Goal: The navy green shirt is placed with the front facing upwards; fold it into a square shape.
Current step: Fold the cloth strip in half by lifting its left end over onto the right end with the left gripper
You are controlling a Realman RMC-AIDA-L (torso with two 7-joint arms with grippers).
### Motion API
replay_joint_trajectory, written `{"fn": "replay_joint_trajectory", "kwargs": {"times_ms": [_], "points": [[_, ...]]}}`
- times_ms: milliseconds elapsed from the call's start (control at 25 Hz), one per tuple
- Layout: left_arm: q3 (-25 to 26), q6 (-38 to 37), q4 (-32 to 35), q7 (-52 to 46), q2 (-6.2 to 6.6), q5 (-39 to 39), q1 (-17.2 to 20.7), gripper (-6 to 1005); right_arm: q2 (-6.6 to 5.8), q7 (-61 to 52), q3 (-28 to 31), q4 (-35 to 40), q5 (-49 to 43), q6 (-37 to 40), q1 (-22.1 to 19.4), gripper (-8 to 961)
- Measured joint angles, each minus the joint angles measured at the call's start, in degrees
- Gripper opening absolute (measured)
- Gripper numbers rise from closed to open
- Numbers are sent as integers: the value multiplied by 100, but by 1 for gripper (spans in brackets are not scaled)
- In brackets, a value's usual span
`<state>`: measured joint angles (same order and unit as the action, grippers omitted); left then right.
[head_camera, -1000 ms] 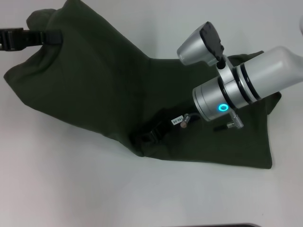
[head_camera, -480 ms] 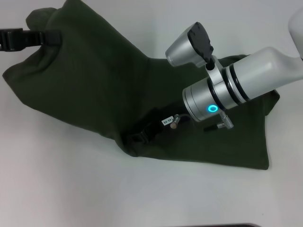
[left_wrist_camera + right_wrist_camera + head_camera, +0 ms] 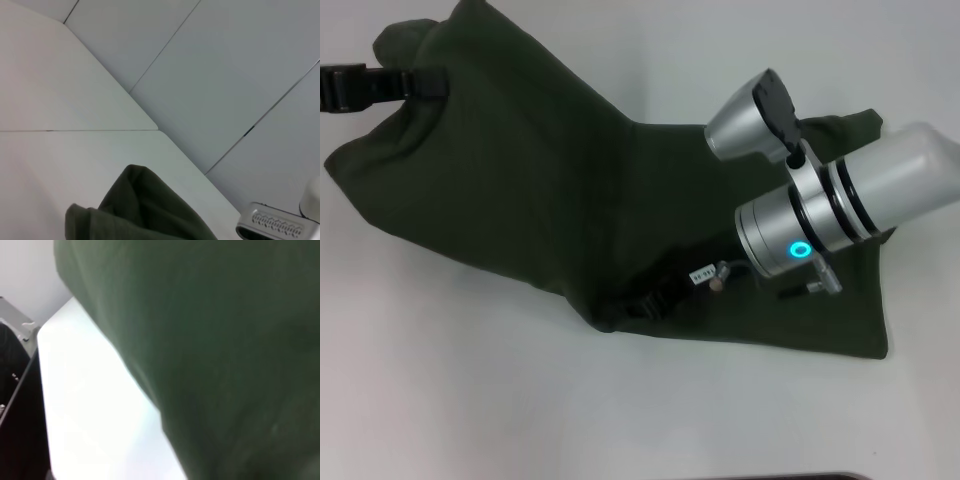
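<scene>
The navy green shirt [image 3: 530,190] lies bunched across the white table, plain side showing; its lettering and collar are hidden. My left gripper [image 3: 425,82] is at the far left and is shut on the shirt's raised far-left edge. My right gripper [image 3: 642,302] is low at the middle front, shut on a bunched fold of the shirt, with its silver arm [image 3: 840,215] slanting over the shirt's right part. The left wrist view shows a bunched edge of the shirt [image 3: 140,212]. The right wrist view is mostly filled by the shirt [image 3: 225,340].
The white table [image 3: 470,400] shows bare surface in front of and left of the shirt. A dark edge [image 3: 770,477] runs along the near side. Grey wall panels [image 3: 225,75] stand behind the table in the left wrist view.
My right arm swung left with the fold, then came back right and slightly lower. The fold stayed about where the left swing had brought it. My left gripper has stayed in place.
</scene>
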<state>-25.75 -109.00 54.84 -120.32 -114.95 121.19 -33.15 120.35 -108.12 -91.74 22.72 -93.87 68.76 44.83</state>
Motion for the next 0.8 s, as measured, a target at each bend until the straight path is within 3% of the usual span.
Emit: {"fn": "replay_joint_trajectory", "kwargs": {"times_ms": [480,800], "points": [[0,6,-6,0,-19,-9,-17,105,25,-217,-36,-41,-148,-450,35,65],[0,19,-9,7,-19,-11,-6,107,19,-165,-31,96,-102,-277,3,65]]}}
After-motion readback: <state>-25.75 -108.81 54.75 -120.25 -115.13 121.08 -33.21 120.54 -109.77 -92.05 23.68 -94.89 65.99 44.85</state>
